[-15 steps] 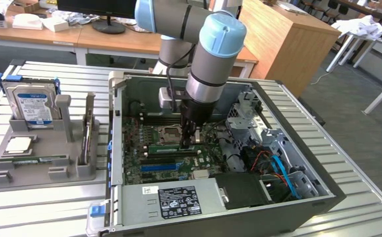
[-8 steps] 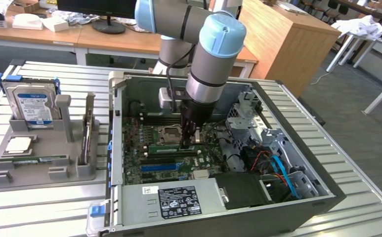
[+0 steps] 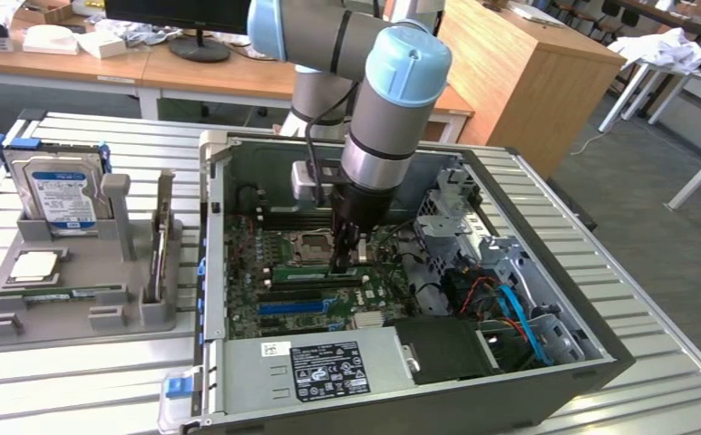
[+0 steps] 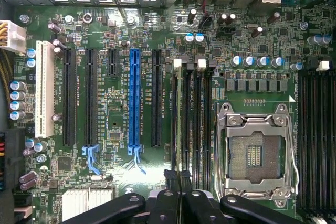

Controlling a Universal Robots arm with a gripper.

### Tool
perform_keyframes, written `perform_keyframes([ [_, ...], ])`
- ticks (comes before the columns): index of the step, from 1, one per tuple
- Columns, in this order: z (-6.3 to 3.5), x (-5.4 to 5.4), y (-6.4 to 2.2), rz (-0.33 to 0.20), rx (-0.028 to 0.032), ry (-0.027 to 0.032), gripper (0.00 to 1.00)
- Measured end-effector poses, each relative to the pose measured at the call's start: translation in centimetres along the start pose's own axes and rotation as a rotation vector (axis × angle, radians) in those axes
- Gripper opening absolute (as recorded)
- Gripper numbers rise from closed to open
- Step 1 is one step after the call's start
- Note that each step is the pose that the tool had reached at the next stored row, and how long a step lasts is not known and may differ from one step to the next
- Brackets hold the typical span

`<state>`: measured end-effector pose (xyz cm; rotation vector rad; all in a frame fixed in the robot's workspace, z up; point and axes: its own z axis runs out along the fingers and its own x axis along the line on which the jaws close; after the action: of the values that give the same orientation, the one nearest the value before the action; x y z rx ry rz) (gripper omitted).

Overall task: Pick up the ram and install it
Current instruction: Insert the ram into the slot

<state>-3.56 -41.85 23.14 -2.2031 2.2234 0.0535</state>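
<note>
Down inside the case (image 3: pixel 574 385), the end effector (image 3: pixel 344 261) sits closed atop the ram (image 3: pixel 311 271), which looks light, stiff and brittle, best held by its edges.

exterior cam looks down on the whole pc case (image 3: pixel 544 399), wrist cam sits close, straight over the motherboard (image 4: pixel 113 108) both share
</note>
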Motion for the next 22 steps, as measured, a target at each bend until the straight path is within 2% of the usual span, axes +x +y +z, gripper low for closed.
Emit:
perform_keyframes([
  [22,0.02,0.0,-0.04,0.0,0.0001,-0.0003,0.12],
])
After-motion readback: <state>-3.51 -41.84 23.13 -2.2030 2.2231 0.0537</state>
